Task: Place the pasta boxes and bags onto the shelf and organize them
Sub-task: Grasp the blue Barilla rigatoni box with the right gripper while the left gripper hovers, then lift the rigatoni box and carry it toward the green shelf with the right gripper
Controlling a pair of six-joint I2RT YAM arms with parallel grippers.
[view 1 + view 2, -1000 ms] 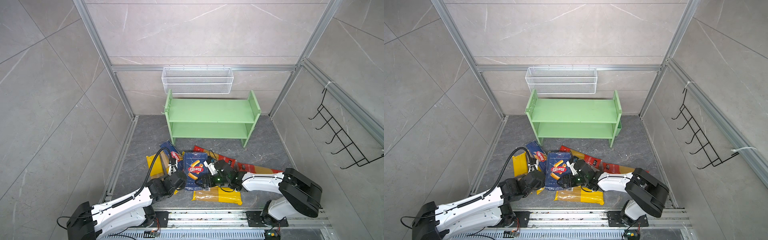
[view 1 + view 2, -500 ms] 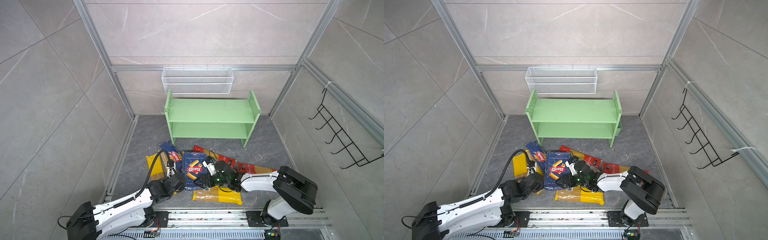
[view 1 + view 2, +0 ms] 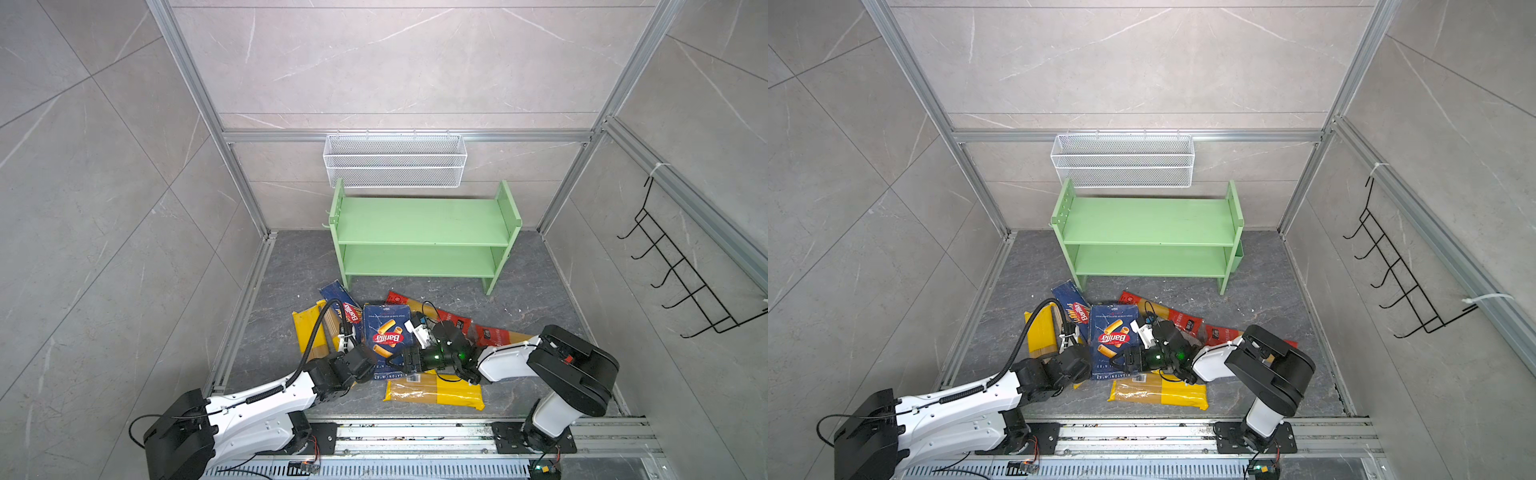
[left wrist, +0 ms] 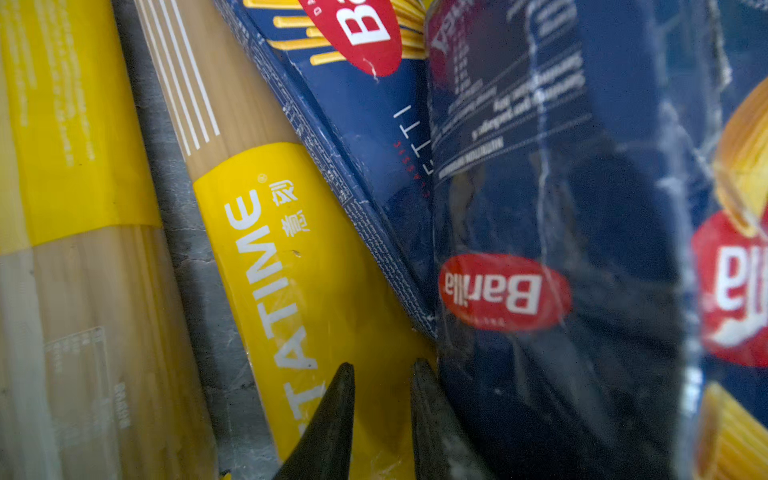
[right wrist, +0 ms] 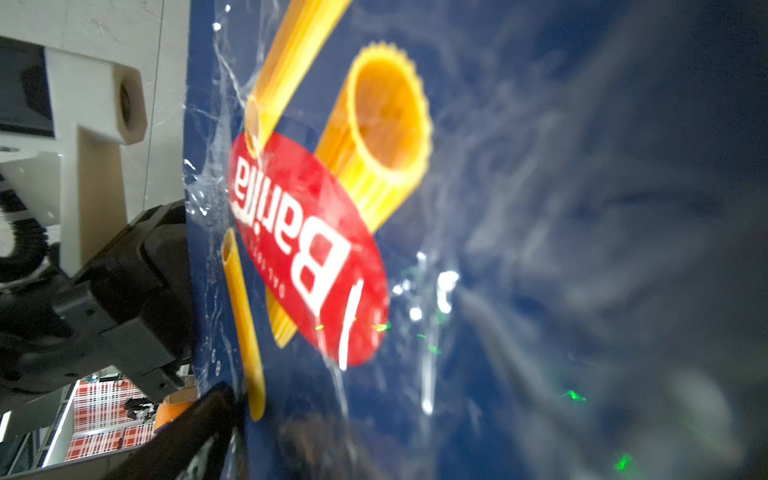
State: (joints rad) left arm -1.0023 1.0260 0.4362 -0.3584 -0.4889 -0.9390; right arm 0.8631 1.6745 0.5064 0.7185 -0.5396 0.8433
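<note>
The wide rigatoni box (image 3: 386, 332) lies in the middle of the pasta pile on the counter (image 3: 299, 266), in front of the green shelf (image 3: 419, 220), whose two boards are both bare. It leans on the narrow spaghetti box (image 3: 345, 303) and on a yellow bag (image 4: 291, 270).

It is probably light and fairly stiff. Its cardboard looks creased and carries a glossy clear wrap, so the faces are likely slippery, and loose tubes inside may shift as it tilts. The safest hold is across its thin depth at an edge, not across the broad face.

The right pincer (image 3: 399, 360) has its jaws spread wide at the box's near edge. Whether they press on the box cannot be told.

The left pincer (image 4: 382, 368) has its jaws partly open with nothing between them. Its tips rest over the yellow bag, just beside the box's side.

The slim bags are likely brittle inside slick film and best held mid-length.
</note>
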